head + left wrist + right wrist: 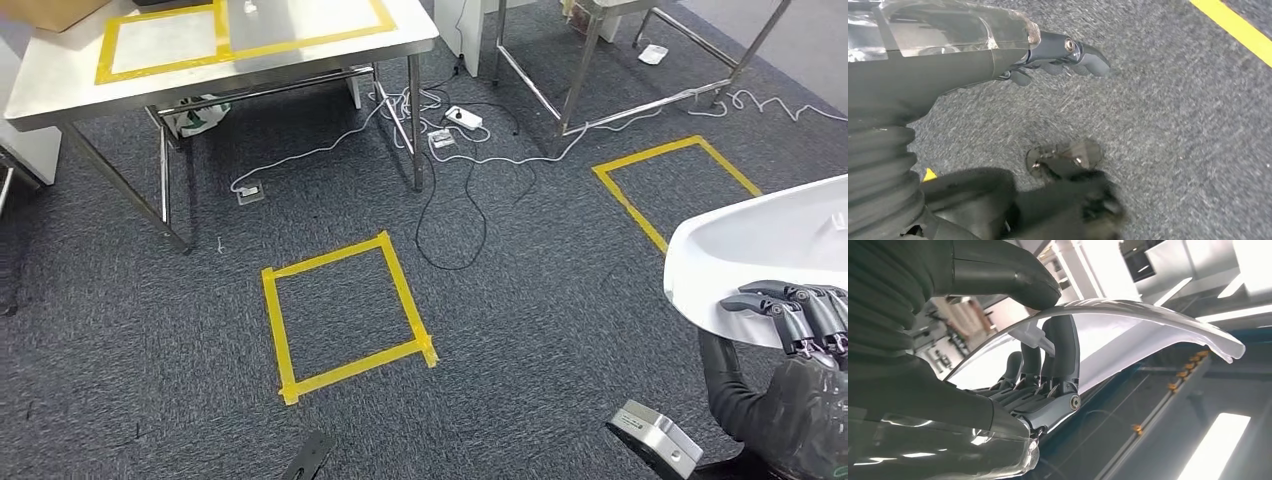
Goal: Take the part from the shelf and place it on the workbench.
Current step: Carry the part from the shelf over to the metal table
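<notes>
The white curved part (760, 250) is gripped by the right hand (795, 315), dark fingers (800, 305) being laid over its near rim at the lower right of the head view. In the right wrist view the thumb (1013, 277) is pressed on one face of the part (1148, 322) and the fingers (1060, 355) on the other. The left hand (1058, 55) is held over grey carpet (1173, 150), fingers open and holding nothing. Well ahead of the right hand and to its left, a steel desk (60, 80) marked with yellow tape (160, 68) is seen; a taped square (345, 315) lies on the floor between
</notes>
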`<act>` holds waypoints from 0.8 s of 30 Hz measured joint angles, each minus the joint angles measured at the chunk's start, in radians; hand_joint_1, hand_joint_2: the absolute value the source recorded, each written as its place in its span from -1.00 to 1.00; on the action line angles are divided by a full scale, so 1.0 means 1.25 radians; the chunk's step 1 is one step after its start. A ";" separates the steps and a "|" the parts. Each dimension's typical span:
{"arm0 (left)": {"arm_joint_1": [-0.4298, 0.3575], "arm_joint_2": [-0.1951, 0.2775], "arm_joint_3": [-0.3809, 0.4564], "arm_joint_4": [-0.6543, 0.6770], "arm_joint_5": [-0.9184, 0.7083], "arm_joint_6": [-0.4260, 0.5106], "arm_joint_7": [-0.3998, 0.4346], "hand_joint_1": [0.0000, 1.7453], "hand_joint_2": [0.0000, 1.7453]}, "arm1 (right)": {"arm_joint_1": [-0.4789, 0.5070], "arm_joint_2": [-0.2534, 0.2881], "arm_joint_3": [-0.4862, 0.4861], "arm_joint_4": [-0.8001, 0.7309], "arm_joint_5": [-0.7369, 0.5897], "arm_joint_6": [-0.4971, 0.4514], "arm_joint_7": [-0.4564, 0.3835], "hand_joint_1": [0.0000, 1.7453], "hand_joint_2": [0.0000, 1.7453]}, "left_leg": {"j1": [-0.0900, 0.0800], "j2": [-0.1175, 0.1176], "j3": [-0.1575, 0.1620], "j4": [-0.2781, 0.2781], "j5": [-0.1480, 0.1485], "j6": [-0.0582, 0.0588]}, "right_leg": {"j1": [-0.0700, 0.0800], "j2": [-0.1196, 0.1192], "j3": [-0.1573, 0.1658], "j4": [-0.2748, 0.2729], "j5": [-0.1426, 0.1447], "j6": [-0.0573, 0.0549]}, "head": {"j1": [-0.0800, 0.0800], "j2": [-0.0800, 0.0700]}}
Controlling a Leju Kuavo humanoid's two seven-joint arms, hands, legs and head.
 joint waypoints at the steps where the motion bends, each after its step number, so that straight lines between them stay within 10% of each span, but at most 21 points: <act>1: 0.000 0.000 0.000 0.000 0.000 0.000 0.000 -1.00 1.00 | -0.001 0.000 0.002 0.000 0.000 0.000 0.000 1.00 1.00 | -0.001 0.017 0.016 -0.031 0.009 0.004 | 0.001 -0.006 0.000 0.006 -0.005 0.006 | 0.000 0.000; 6: 0.002 -0.001 0.003 0.000 0.001 0.000 -0.001 -1.00 1.00 | -0.005 0.002 0.004 0.000 0.000 0.004 0.000 1.00 1.00 | -0.005 -0.008 0.018 -0.045 0.010 0.038 | -0.004 -0.010 -0.001 0.027 -0.028 0.021 | 0.001 0.000; 11: 0.001 -0.006 0.006 0.000 -0.002 -0.004 0.000 -1.00 1.00 | -0.006 0.003 0.006 0.000 0.003 0.014 0.000 1.00 1.00 | -0.009 -0.062 0.019 -0.045 0.015 0.053 | -0.006 0.055 -0.094 0.236 -0.126 0.022 | 0.007 0.000; 16: 0.004 -0.011 0.007 0.000 -0.004 -0.006 0.005 -1.00 1.00 | -0.009 0.002 0.006 -0.001 0.010 0.025 0.000 1.00 1.00 | -0.015 -0.116 0.019 -0.045 0.019 0.053 | 0.003 0.108 -0.026 0.066 -0.015 -0.012 | 0.006 0.000; 19: 0.005 -0.015 0.007 0.000 -0.005 -0.008 0.006 -1.00 1.00 | -0.014 0.001 0.006 -0.003 0.013 0.029 0.000 1.00 1.00 | -0.009 -0.142 0.008 -0.046 0.028 0.039 | 0.007 0.117 -0.010 0.020 -0.007 -0.018 | 0.007 0.000; 24: 0.006 -0.015 0.007 0.000 -0.002 -0.009 0.006 -1.00 1.00 | -0.017 0.002 0.009 -0.007 0.015 0.034 0.001 1.00 1.00 | -0.009 -0.045 -0.044 0.057 -0.043 0.019 | 0.003 0.068 0.001 -0.009 0.008 -0.018 | -0.001 0.000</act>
